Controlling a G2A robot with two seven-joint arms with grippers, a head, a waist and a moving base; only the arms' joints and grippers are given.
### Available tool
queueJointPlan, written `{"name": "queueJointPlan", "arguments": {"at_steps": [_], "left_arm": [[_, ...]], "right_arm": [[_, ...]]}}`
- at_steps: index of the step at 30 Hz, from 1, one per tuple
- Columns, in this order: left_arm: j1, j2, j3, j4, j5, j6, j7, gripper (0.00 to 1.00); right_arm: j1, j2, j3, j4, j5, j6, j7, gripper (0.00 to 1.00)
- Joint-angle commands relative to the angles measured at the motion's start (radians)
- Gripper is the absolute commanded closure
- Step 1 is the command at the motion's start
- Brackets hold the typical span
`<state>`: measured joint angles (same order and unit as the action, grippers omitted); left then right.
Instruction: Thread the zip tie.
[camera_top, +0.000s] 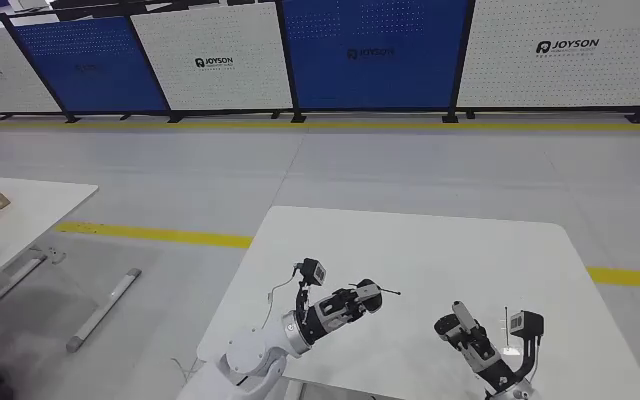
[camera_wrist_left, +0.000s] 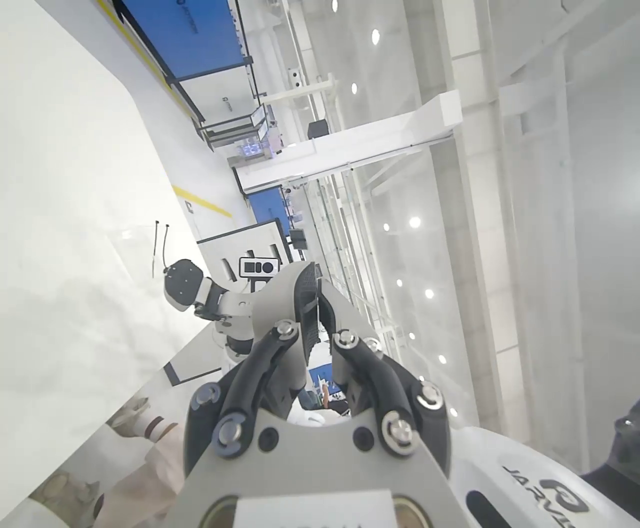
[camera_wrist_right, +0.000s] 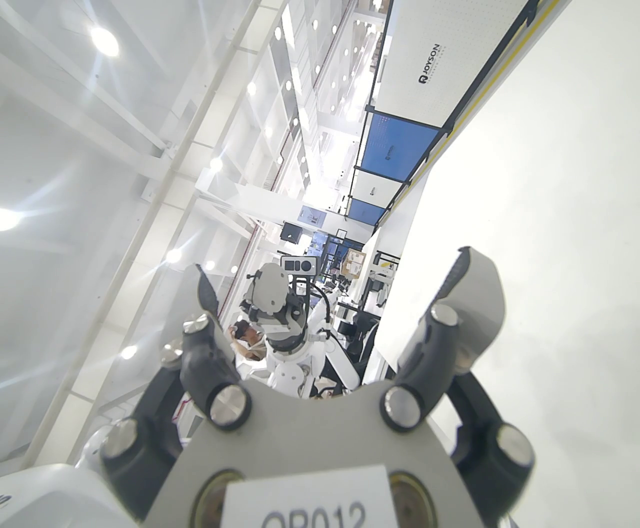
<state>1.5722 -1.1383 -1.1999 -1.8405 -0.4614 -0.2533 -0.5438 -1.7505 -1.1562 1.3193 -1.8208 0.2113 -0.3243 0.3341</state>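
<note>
step: pre-thread, by my read. The left claw (camera_top: 368, 293) has the tie (camera_top: 390, 292); no loop made yet.
left claw: clamped on the tie. A short end pokes out past the tips, toward the right arm's side.
right claw (camera_wrist_right: 334, 262): fingers wide apart, nothing in it, above the table (camera_top: 420, 240) on the near side.
tie location: in the air over the table, pinched between the left pads (camera_wrist_left: 306, 295), well apart from the right claw.
next: probably the right claw takes the free end, then the tail tip gets lined up square with the head slot. Small hole and a floppy strip, so it needs a grip close to the tip and both ends on one axis.
tie: thin, flat black strip, looks like flexible plastic; can't make out the head.
pads: black, ribbed, on pale grey finger shells.
table: white, smooth.
also: two thin black strips (camera_wrist_left: 155, 247) with small heads beside the right arm; lying or standing, can't tell.
</note>
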Motion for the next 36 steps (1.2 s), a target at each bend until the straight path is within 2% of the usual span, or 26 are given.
{"name": "queueJointPlan", "arguments": {"at_steps": [1,3,5,9,16,19,20,36], "left_arm": [[0.0,0.0,0.0,0.0,0.0,0.0,0.0,1.0],[-0.001,0.0,0.002,0.001,0.006,0.004,0.006,1.0],[-0.005,0.0,0.012,0.009,0.053,0.013,0.029,1.0],[-0.007,-0.001,0.039,0.039,0.114,0.031,0.051,1.0],[-0.007,-0.002,0.062,0.124,0.136,0.035,0.063,1.0],[-0.012,-0.002,0.072,0.154,0.18,0.047,0.088,1.0],[-0.013,-0.002,0.072,0.157,0.19,0.051,0.103,1.0],[-0.015,-0.003,0.072,0.153,0.187,0.049,0.11,1.0]], "right_arm": [[0.0,0.0,0.0,0.0,0.0,0.0,0.0,0.0],[0.0,0.0,0.0,0.0,0.0,0.0,0.0,0.0],[0.0,0.0,0.0,0.0,0.0,0.0,0.0,0.0],[0.0,0.0,0.0,0.0,0.0,0.0,0.0,0.0],[0.0,0.0,0.0,0.0,0.0,0.0,0.0,0.0],[0.0,0.0,0.0,0.0,0.0,0.0,0.0,0.0],[0.0,0.0,0.0,0.0,0.0,0.0,0.0,0.0],[0.0,0.0,0.0,0.0,0.0,0.0,0.0,0.0]]}}
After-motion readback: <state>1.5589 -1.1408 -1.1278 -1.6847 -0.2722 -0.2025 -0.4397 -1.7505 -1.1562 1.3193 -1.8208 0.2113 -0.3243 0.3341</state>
